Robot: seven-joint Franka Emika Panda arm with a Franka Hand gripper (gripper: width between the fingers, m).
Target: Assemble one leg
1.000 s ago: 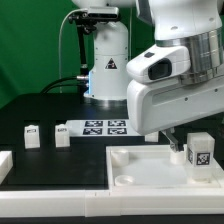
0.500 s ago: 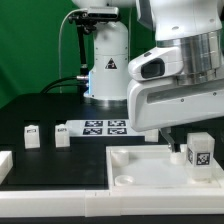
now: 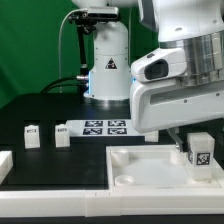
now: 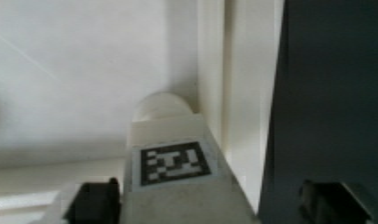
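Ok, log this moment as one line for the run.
claw: straddling leg, grip unclear | leg: at slab | other legs: on table

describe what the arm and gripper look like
The arm is glossy white with rounded casings and shiny silver joint bands. Its base carries a triangular warning label, with a black cable looping beside it. The gripper has dark fingers.

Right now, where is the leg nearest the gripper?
In the exterior view the leg stands at that view's far right, on the white slab near its corner; the wrist view shows it between the fingers of the gripper.
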